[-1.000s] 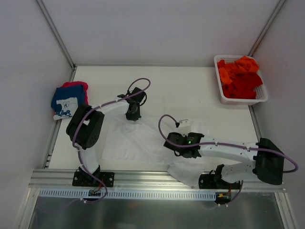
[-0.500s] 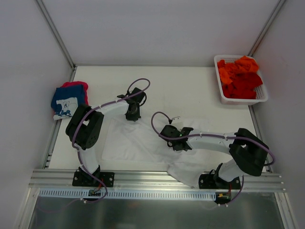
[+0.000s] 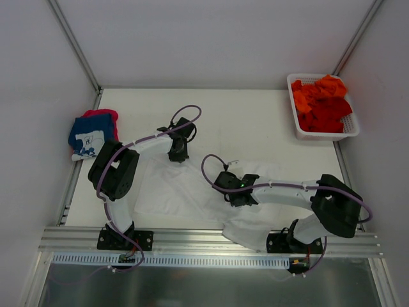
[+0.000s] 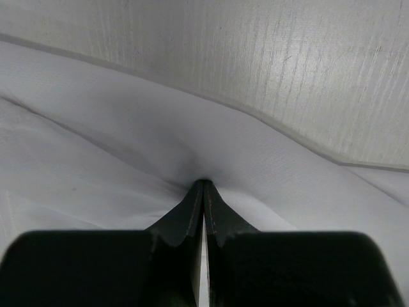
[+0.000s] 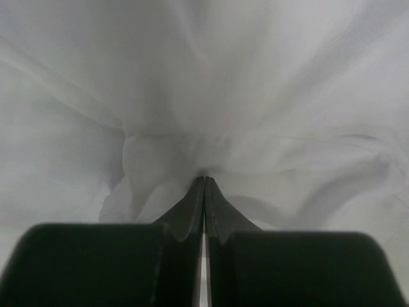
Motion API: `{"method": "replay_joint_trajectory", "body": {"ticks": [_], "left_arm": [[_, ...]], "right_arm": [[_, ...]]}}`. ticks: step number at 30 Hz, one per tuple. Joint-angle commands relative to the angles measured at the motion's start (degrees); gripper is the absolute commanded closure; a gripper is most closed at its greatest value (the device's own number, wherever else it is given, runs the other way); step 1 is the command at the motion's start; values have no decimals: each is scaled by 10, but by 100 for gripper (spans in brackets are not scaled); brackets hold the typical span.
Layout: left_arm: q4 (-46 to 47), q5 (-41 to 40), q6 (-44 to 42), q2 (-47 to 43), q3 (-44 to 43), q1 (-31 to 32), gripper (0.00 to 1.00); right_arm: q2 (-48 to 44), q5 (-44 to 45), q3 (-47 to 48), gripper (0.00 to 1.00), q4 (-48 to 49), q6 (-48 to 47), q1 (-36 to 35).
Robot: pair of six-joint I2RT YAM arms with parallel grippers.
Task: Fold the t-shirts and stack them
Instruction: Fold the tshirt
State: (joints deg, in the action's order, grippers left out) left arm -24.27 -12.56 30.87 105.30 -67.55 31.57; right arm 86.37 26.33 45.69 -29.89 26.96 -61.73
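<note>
A plain white t-shirt [image 3: 169, 188] lies spread on the table in front of the arms. My left gripper [image 3: 178, 155] is shut on its far edge; the left wrist view shows the cloth [image 4: 128, 147] pinched at the tips [image 4: 204, 182]. My right gripper [image 3: 231, 192] is shut on a bunched fold of the same shirt near its middle; the right wrist view shows cloth [image 5: 192, 96] gathered at the tips [image 5: 204, 179]. A navy t-shirt with white print [image 3: 88, 137] lies folded on a pink-red one [image 3: 102, 114] at the far left. Orange and red t-shirts [image 3: 323, 102] fill the basket.
A white plastic lattice basket [image 3: 351, 130] stands at the back right corner. Metal frame posts and white walls bound the table. The right part of the white shirt hangs over the table's near edge [image 3: 246, 233].
My right gripper has moved down and slightly left, onto the white shirt. The left gripper has stayed in place.
</note>
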Motion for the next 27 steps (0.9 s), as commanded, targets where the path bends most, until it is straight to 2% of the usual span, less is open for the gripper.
{"method": "replay_joint_trajectory", "body": {"ticks": [1,9,16,18,22,24,25,27], "left_arm": [[-4,-13,-6,-27,0,5,100],[-4,-9,-5,-31,-3,5,100],[-4,-9,-4,-30,-5,5,100],[-4,-12,-5,-33,-4,5,100],[-4,-17,-9,-46,1,4,100],[-4,-13,-9,-61,2,5,100],[-4,-12,-7,-69,5,5,100],[-3,-14,-6,-97,9,5,100]], "right_arm": [[-46,-14,-16,100,-50,41,-29],[-121,-17,-55,100,-102,126,-95],[-119,-39,-45,100,-119,156,-149],[-120,-20,-32,100,-131,172,-166],[-142,56,25,99,-218,193,-199],[-164,105,50,92,-239,182,-198],[-181,120,55,79,-241,175,-197],[-200,152,65,75,-241,154,-184]]}}
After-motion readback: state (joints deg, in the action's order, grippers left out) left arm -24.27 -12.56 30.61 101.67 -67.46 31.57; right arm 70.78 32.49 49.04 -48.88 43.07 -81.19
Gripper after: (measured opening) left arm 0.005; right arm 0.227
